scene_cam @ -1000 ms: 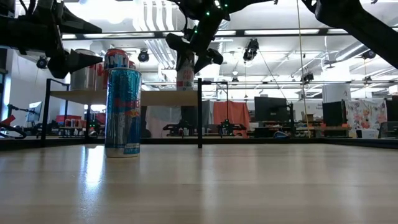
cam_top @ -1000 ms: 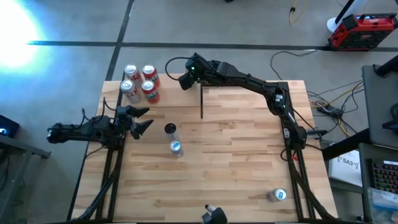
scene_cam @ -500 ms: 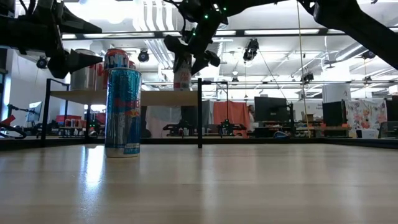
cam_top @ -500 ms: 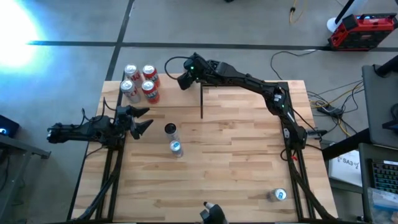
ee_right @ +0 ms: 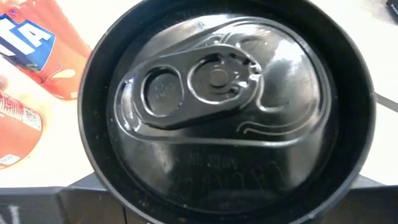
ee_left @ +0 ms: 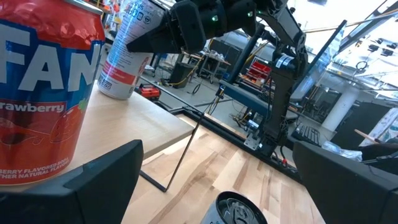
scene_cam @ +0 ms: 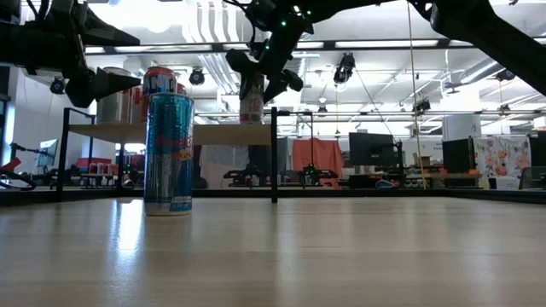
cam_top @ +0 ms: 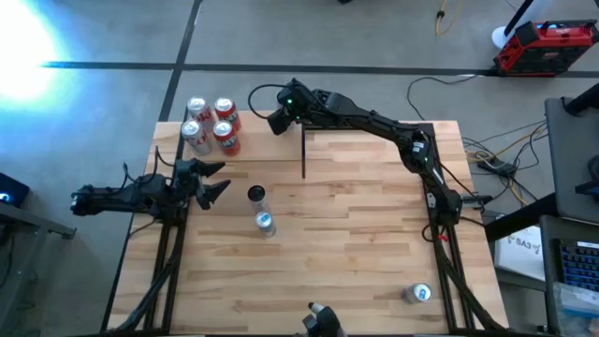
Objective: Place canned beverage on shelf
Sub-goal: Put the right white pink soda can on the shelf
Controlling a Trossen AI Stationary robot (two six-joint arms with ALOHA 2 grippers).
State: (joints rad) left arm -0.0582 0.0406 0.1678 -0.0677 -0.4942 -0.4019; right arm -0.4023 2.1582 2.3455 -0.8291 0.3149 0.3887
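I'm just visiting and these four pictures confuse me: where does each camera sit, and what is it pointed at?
High: overhead, looking straight down on the tabletop, both arms and the shelf.
Low: at tabletop height, looking level past a blue can; arms enter from above.
Left wrist: on the left arm, facing a strawberry can and the right arm.
Right wrist: looks down on a black can top.
Shared: the right gripper with its can shows in the high, low and left wrist views.

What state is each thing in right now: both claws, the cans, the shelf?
Right claw: closed on the white-and-red can, above the shelf.
White-and-red can: upright, gripped, base at the shelf board.
Left claw: open, empty, near the table's left edge.
Shelf: carrying cans.
Four shelf cans: upright, clustered together.
Blue can: upright on the table.
Black-topped can: upright beside it.
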